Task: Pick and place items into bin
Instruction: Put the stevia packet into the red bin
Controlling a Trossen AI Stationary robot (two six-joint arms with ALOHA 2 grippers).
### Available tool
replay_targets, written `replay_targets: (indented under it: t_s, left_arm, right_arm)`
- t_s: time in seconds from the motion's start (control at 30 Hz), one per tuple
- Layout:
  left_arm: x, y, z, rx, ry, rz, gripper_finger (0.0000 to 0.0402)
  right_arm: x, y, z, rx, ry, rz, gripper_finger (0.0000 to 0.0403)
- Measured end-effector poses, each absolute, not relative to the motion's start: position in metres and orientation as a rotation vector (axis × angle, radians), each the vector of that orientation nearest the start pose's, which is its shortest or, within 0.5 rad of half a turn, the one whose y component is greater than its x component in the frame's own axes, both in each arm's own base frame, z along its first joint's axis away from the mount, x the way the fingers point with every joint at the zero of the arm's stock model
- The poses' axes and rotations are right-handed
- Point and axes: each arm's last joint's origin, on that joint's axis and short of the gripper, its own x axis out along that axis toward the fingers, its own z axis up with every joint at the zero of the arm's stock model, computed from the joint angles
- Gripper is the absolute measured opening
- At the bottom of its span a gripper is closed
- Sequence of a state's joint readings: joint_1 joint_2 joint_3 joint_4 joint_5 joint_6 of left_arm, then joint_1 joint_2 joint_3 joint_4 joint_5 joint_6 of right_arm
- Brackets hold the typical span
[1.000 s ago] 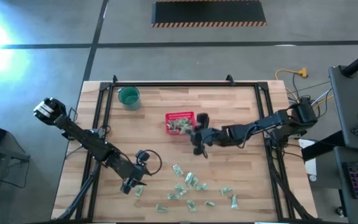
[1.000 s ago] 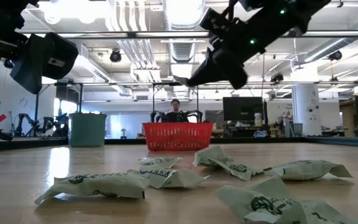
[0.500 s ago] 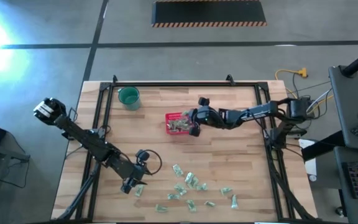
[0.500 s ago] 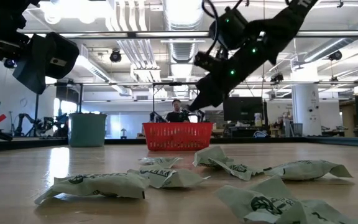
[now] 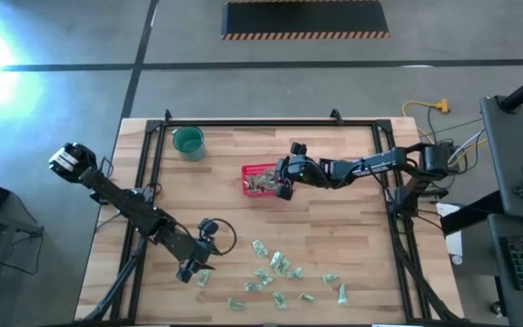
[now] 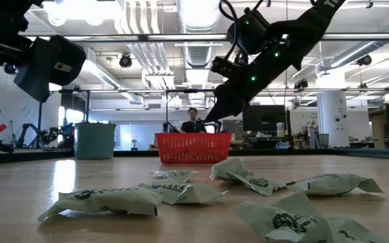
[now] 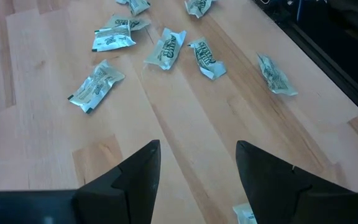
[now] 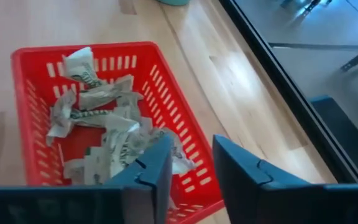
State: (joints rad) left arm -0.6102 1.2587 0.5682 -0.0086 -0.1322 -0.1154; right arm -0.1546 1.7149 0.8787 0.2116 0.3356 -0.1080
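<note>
The red basket stands at the table's middle and holds several green-and-white packets. My right gripper hangs open over the basket's right end, well above its rim in the low view. A packet lies in the basket under the gap. Several more packets lie loose on the wood near the front edge. My left gripper hovers open over bare wood at their left end, fingers slanting down, with one packet beside a finger.
A round teal cup stands at the far left of the table. Black frame rails run along the table's left, far and right sides. Bare wood lies between the basket and the loose packets. A person sits in the room behind the basket.
My right gripper has swung from over the table's middle toward the far edge and a little left, rolling as it went and sinking slightly, until it hung over the basket's right end. It is still moving slowly there, and opening.
</note>
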Motion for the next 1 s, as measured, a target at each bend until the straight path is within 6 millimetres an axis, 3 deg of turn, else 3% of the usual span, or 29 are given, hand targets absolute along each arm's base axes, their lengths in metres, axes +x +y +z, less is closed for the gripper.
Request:
replay_targets:
  t_s: [0.27,0.5,0.67,1.0]
  left_arm:
    - [0.198,-0.134,0.182,0.064,0.722,-0.393,0.0193]
    - [0.185,-0.136,0.17,-0.055,0.923,-0.312,0.0187]
    - [0.182,-0.149,0.171,-0.074,0.932,-0.344,0.0174]
    - [0.187,-0.164,0.156,-0.096,0.951,-0.383,0.017]
  right_arm:
    - [0.327,-0.038,0.193,-0.212,0.655,-0.359,0.0139]
    - [0.308,-0.003,0.219,-0.25,0.661,-0.253,0.0129]
    - [0.297,0.016,0.235,-0.262,0.605,-0.196,0.0119]
    - [0.289,0.034,0.244,-0.273,0.563,-0.141,0.0112]
